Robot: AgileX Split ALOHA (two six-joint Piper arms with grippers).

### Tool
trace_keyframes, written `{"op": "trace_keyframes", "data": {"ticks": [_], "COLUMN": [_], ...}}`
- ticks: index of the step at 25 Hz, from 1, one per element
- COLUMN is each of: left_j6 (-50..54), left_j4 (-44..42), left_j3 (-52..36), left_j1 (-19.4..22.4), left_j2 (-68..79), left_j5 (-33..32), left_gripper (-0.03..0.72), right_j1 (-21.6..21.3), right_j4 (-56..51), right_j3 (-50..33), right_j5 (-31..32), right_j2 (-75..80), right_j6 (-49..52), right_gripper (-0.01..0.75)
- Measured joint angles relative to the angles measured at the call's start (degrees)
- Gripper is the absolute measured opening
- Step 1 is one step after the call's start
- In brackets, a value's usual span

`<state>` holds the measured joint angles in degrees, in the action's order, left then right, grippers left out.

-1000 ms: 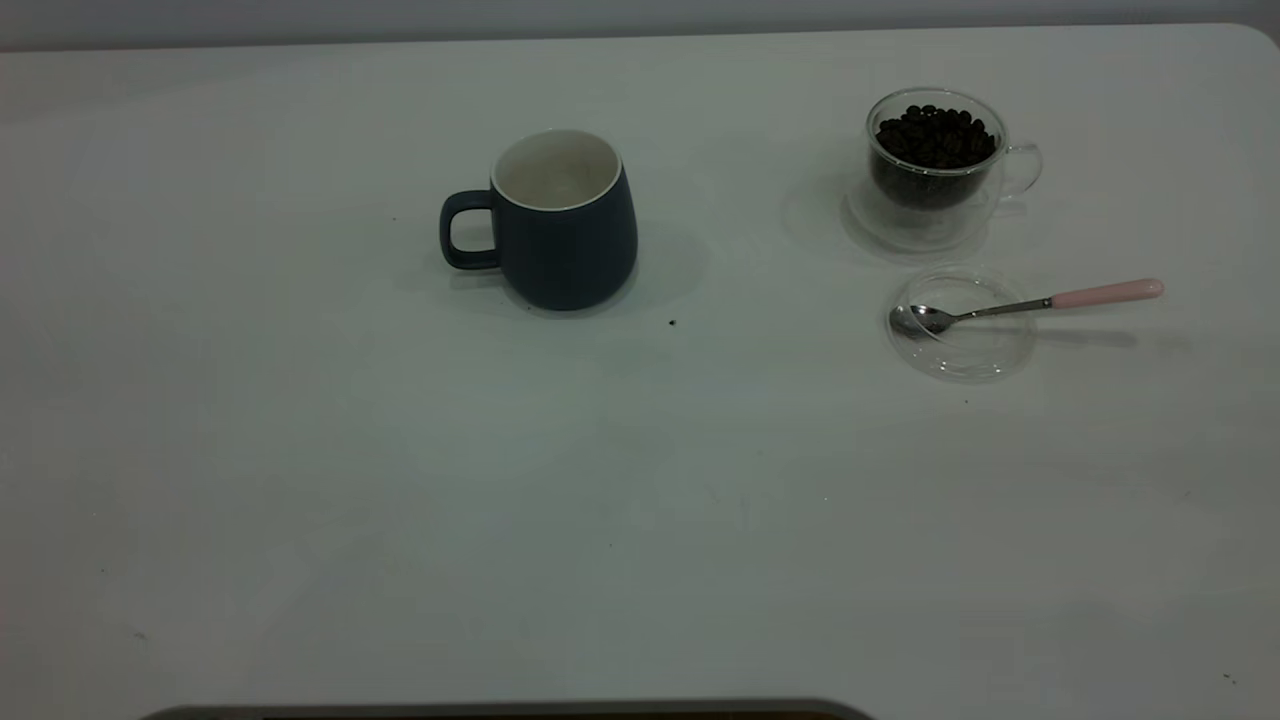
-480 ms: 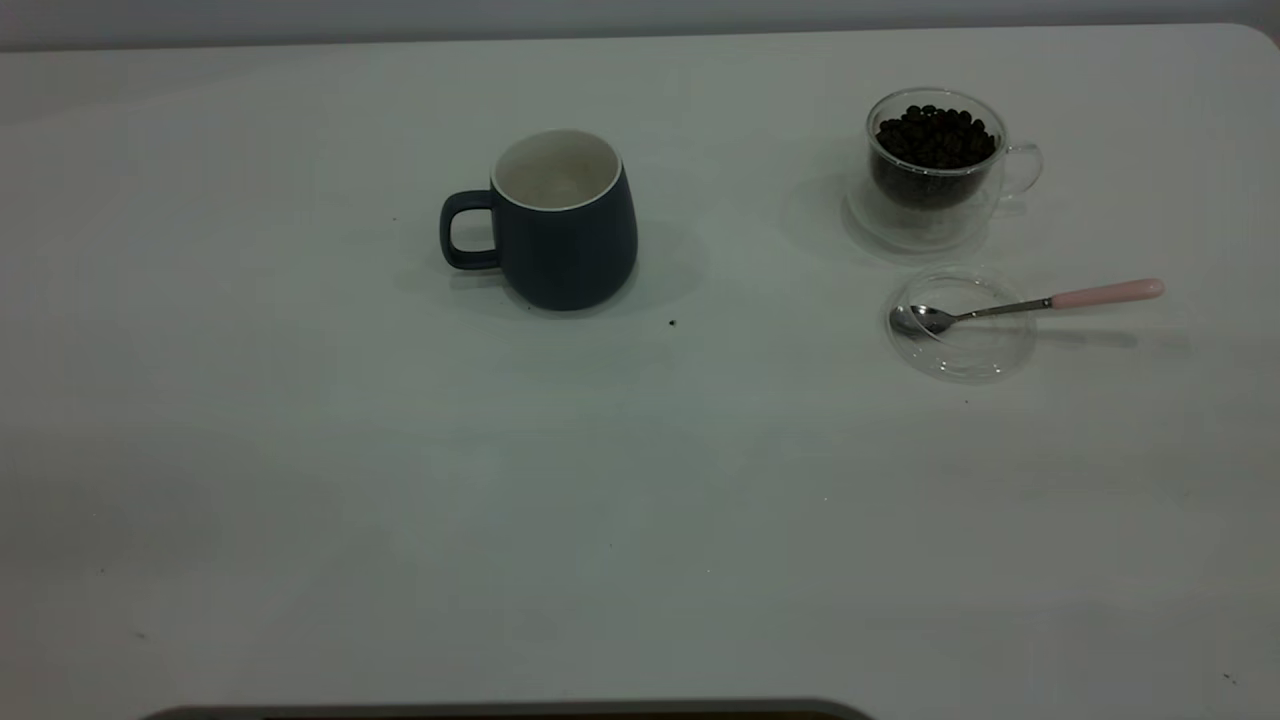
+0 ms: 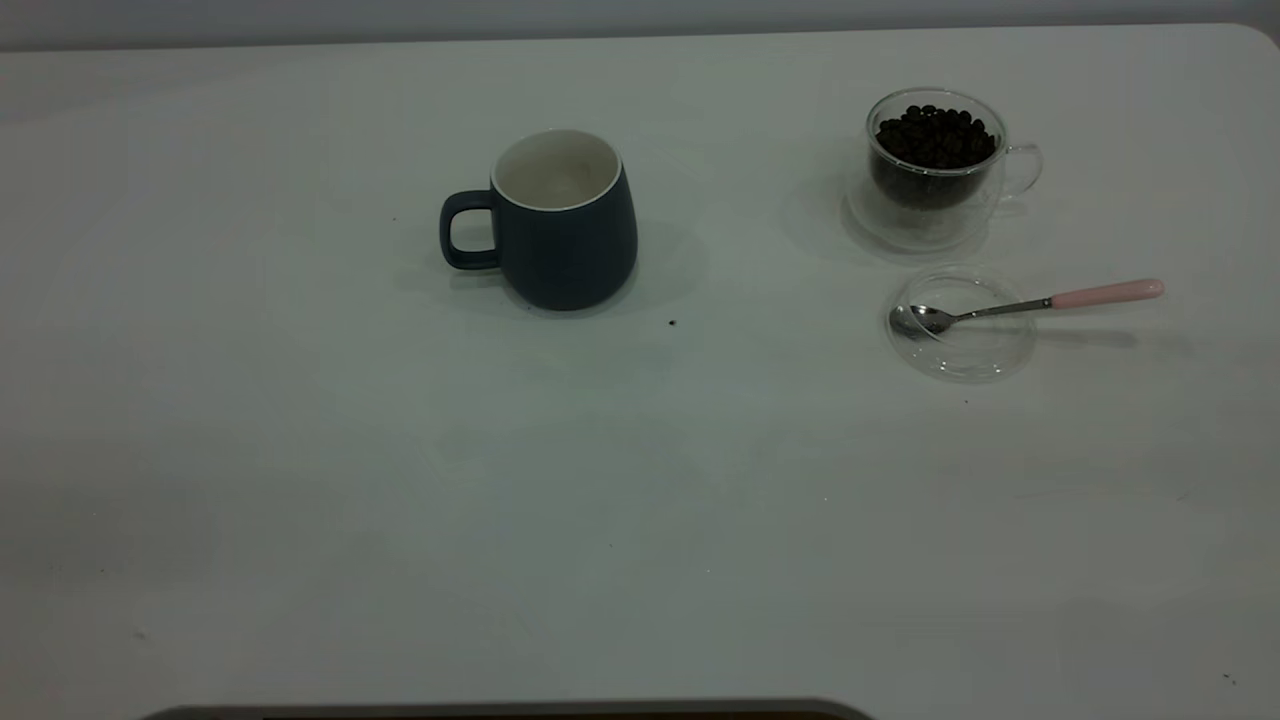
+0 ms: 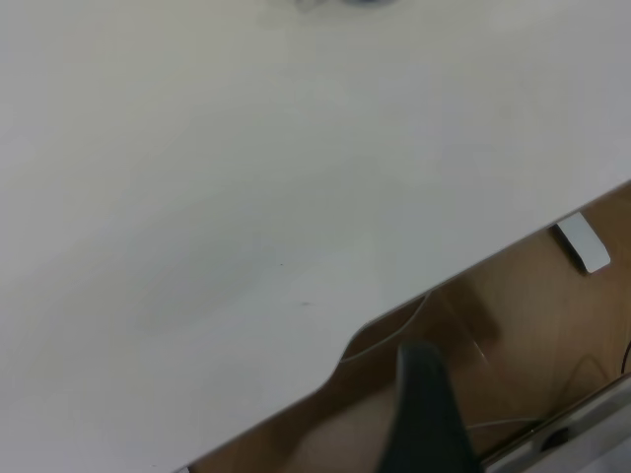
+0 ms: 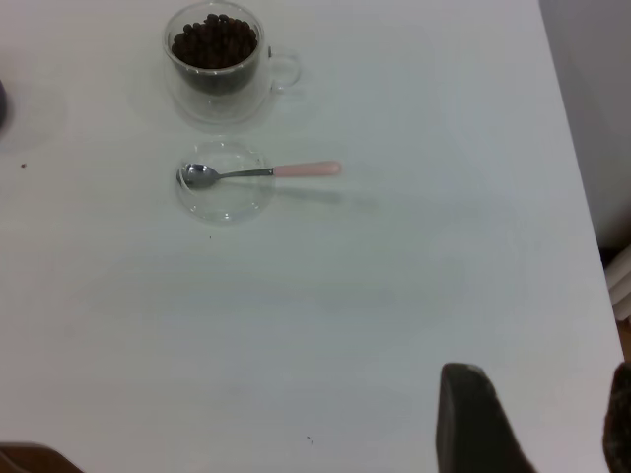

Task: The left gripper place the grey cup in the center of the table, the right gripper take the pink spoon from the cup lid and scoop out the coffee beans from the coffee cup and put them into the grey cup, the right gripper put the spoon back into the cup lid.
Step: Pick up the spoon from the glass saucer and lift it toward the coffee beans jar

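While its bowl rests in the cup lid [image 3: 960, 345], the pink spoon [image 3: 1030, 304] points rightward.

The counter [image 3: 300, 480] is a wide white flat surface with a few tiny dark specks on it. The grey cup [image 3: 560, 225] stands upright near the middle of the far half, with its handle toward the left side. On the right side stands the coffee cup [image 3: 935, 160], upright and filled with coffee beans [image 3: 935, 135]. Just beside it, nearer to the camera, the cup lid [image 3: 960, 325] lies flat. The pink spoon [image 3: 1030, 303] rests with its bowl in the lid, and its handle reaches out over the rim to the right.
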<state>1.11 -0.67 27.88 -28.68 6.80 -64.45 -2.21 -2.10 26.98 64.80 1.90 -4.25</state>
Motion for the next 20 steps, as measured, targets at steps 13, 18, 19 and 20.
{"op": "trace_keyframes", "data": {"ticks": [13,18,19,20], "left_j6": [-0.2,-0.2,-0.2,-0.2], "left_j4": [0.0,0.0,0.0,0.0], "left_j3": [0.0,0.0,0.0,0.0], "left_j1": [27.1,28.4,28.4,28.4], "left_j2": [-5.4,-7.8,-7.8,-7.8], "left_j5": [0.0,-0.4,-0.4,-0.4], "left_gripper": [0.585,0.585,0.585,0.585], "right_j1": [0.0,0.0,0.0,0.0], "right_j4": [0.0,0.0,0.0,0.0], "right_j3": [0.0,0.0,0.0,0.0], "right_j5": [0.0,0.0,0.0,0.0], "right_j2": [0.0,0.0,0.0,0.0], "right_j6": [0.0,0.0,0.0,0.0], "right_gripper": [0.357,0.357,0.357,0.357]}}
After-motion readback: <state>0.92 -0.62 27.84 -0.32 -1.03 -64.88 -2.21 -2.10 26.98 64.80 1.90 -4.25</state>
